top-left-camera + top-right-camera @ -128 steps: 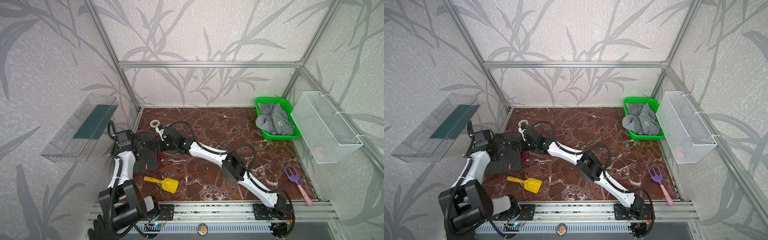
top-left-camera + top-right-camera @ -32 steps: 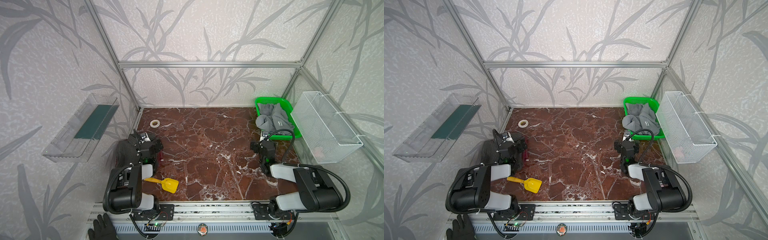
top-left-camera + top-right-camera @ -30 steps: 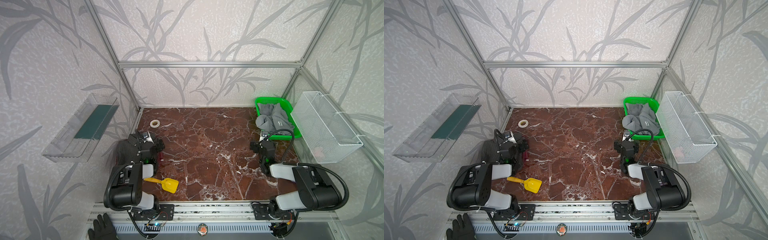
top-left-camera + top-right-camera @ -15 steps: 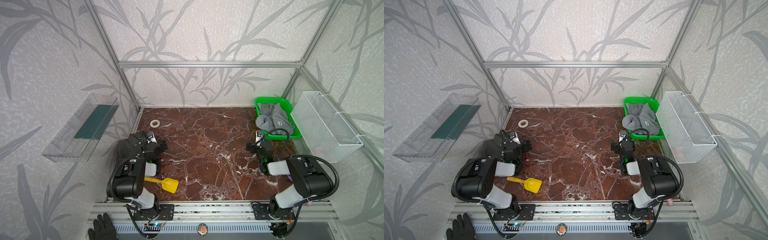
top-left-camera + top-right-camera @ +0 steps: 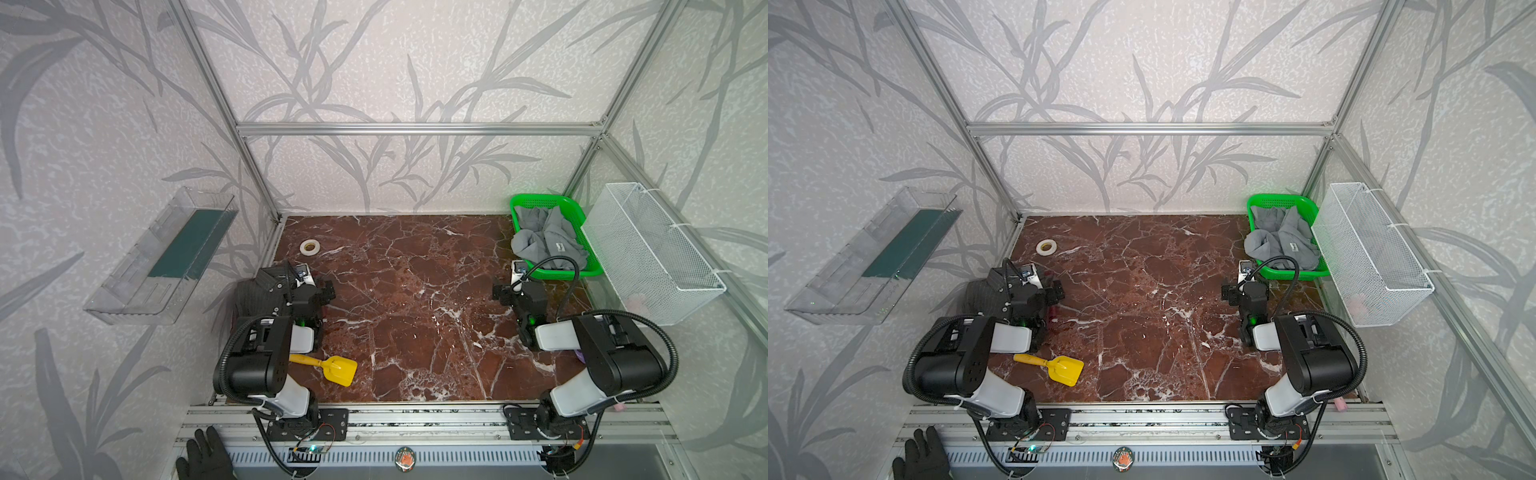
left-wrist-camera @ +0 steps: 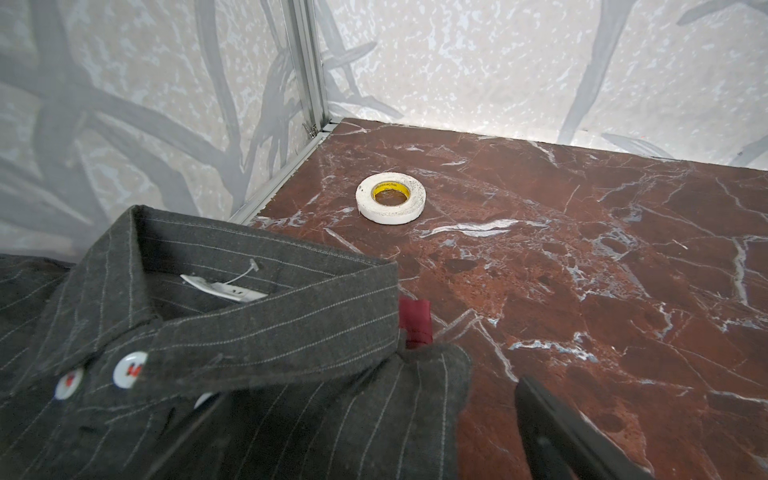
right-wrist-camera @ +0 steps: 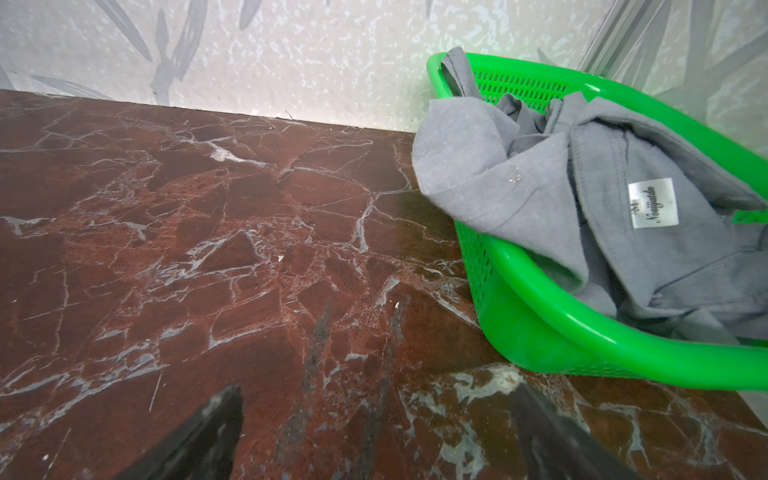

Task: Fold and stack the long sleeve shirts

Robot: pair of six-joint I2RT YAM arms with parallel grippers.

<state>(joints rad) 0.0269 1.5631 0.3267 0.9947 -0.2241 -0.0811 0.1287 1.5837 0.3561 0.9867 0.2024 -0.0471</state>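
A folded dark charcoal pinstriped shirt (image 6: 208, 340) lies at the table's left edge, collar up, partly under my left arm in both top views (image 5: 251, 297) (image 5: 978, 297). A strip of the maroon shirt (image 6: 415, 320) pokes out from beneath it. A light grey shirt (image 7: 519, 187) lies crumpled in the green basket (image 7: 582, 332) at the back right (image 5: 540, 241). My left gripper (image 6: 365, 436) hovers open over the charcoal shirt's near corner, holding nothing (image 5: 324, 291). Beside the basket, my right gripper (image 7: 378, 424) is open over bare marble (image 5: 505, 293).
A white tape roll (image 5: 310, 247) sits near the back left corner and a yellow toy shovel (image 5: 336, 370) lies in front of the left arm. A white wire basket (image 5: 648, 253) hangs on the right wall and a clear shelf (image 5: 166, 257) on the left. A black glove (image 5: 203, 457) rests below the front rail.
My right arm has withdrawn from the left-hand stack to the right side near the basket. In the last half second both arms have hardly moved. Both grippers stay open.
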